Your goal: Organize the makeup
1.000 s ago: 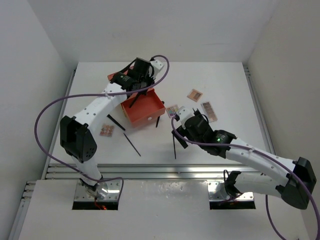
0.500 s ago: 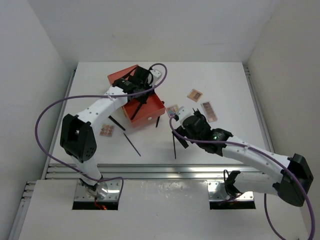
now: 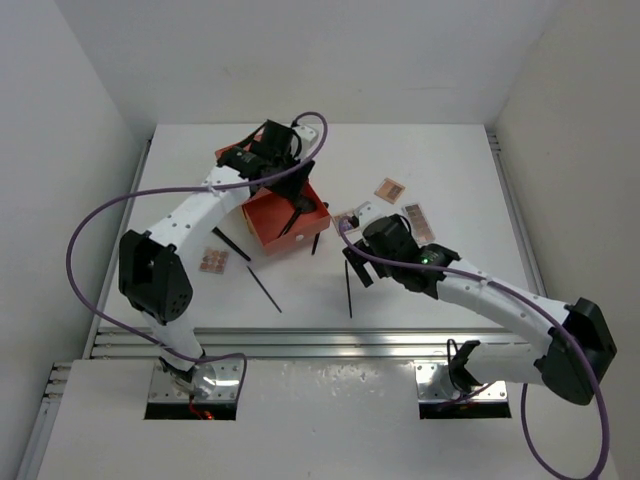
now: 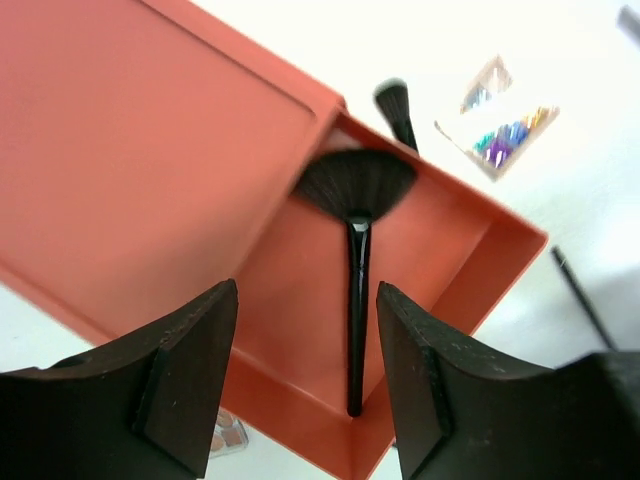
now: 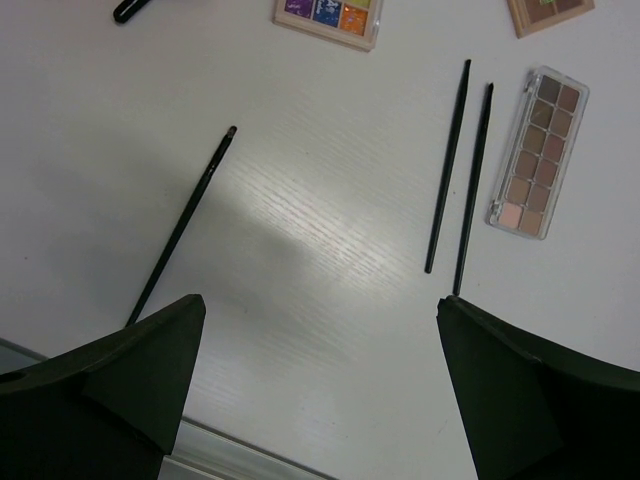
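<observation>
A black fan brush [image 4: 355,290] lies inside the open orange box [image 4: 150,150], its flared head beside the box's upper part. My left gripper [image 4: 305,300] hovers over it, open, and neither jaw touches the handle. From above, the left gripper [image 3: 290,185] is over the orange box [image 3: 275,228]. My right gripper [image 5: 320,305] stands wide open over bare table, holding nothing. A thin brush [image 5: 180,230] lies to its left. Two thin sticks [image 5: 447,165] and a pink-brown palette [image 5: 540,150] lie to its right. A multicoloured palette [image 5: 328,15] is farther off.
More makeup lies around the box: a small palette [image 3: 213,261], a stick [image 3: 265,288] and another stick [image 3: 349,290] toward the near rail [image 3: 300,345]. Two palettes [image 3: 390,189] [image 3: 418,222] sit right of the box. Grey walls enclose the table.
My left gripper has opened and let go of the fan brush, which now rests in the orange box. The right gripper stayed about where it was, still open.
</observation>
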Tool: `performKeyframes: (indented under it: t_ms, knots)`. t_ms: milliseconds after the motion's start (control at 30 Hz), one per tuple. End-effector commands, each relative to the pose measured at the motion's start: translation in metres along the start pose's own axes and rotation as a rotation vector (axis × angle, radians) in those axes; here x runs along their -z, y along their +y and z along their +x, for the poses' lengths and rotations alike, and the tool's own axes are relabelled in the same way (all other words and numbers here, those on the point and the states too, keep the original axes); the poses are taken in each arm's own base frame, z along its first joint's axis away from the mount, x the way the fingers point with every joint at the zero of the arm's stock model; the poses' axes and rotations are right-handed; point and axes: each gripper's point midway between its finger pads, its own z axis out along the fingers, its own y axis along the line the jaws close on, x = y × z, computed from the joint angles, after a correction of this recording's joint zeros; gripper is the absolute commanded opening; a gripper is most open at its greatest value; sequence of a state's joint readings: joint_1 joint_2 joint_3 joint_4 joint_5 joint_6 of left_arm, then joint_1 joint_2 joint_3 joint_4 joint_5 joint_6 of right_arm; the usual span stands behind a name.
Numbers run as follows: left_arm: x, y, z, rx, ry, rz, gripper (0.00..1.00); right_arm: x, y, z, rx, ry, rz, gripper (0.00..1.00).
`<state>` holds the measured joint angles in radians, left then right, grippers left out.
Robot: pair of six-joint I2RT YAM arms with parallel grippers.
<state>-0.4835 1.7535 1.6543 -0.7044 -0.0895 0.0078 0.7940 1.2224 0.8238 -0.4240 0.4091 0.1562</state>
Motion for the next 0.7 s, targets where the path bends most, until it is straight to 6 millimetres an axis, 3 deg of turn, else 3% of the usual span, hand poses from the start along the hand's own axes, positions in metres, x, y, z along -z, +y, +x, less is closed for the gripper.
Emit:
performKeyframes:
  t_ms: [0, 133, 167, 233, 267, 333, 367, 433, 467, 567, 600, 667]
  knots:
    - [0.055, 0.031, -0.059, 0.121, -0.202, -0.05, 0.64, 0.002, 0.004, -0.018, -0.06, -0.021, -0.019, 1.0]
    - [0.103, 0.082, -0.077, 0.398, -0.331, -0.123, 0.56, 0.002, 0.005, -0.019, -0.071, -0.018, -0.025, 1.0]
    - [0.11, 0.112, -0.071, 0.481, -0.346, -0.175, 0.56, 0.003, 0.005, -0.019, -0.071, -0.02, -0.025, 1.0]
    - [0.114, 0.136, -0.042, 0.658, -0.303, -0.233, 0.54, 0.002, 0.004, -0.016, -0.083, -0.012, -0.02, 1.0]
    - [0.111, 0.162, -0.012, 0.751, -0.257, -0.301, 0.52, 0.002, 0.005, -0.014, -0.082, -0.008, -0.017, 1.0]
    - [0.111, 0.179, 0.021, 0.888, -0.204, -0.352, 0.52, 0.002, 0.004, -0.009, -0.091, 0.001, -0.011, 1.0]
    - [0.11, 0.192, 0.047, 0.954, -0.164, -0.398, 0.52, 0.002, 0.005, -0.009, -0.094, 0.0, -0.012, 1.0]
    - [0.1, 0.195, 0.073, 1.019, -0.11, -0.408, 0.52, 0.001, 0.005, -0.003, -0.106, 0.008, -0.009, 1.0]
    - [0.089, 0.19, 0.095, 1.044, -0.051, -0.408, 0.54, 0.0, 0.005, -0.001, -0.109, 0.01, -0.008, 1.0]
    - [0.056, 0.175, 0.129, 1.084, 0.085, -0.361, 0.57, -0.003, 0.006, 0.004, -0.108, 0.02, -0.008, 1.0]
    - [0.036, 0.167, 0.151, 1.095, 0.165, -0.349, 0.58, -0.003, 0.005, 0.003, -0.109, 0.021, -0.006, 1.0]
    - [0.017, 0.162, 0.158, 1.088, 0.175, -0.329, 0.6, -0.003, 0.008, 0.004, -0.097, 0.029, -0.011, 1.0]
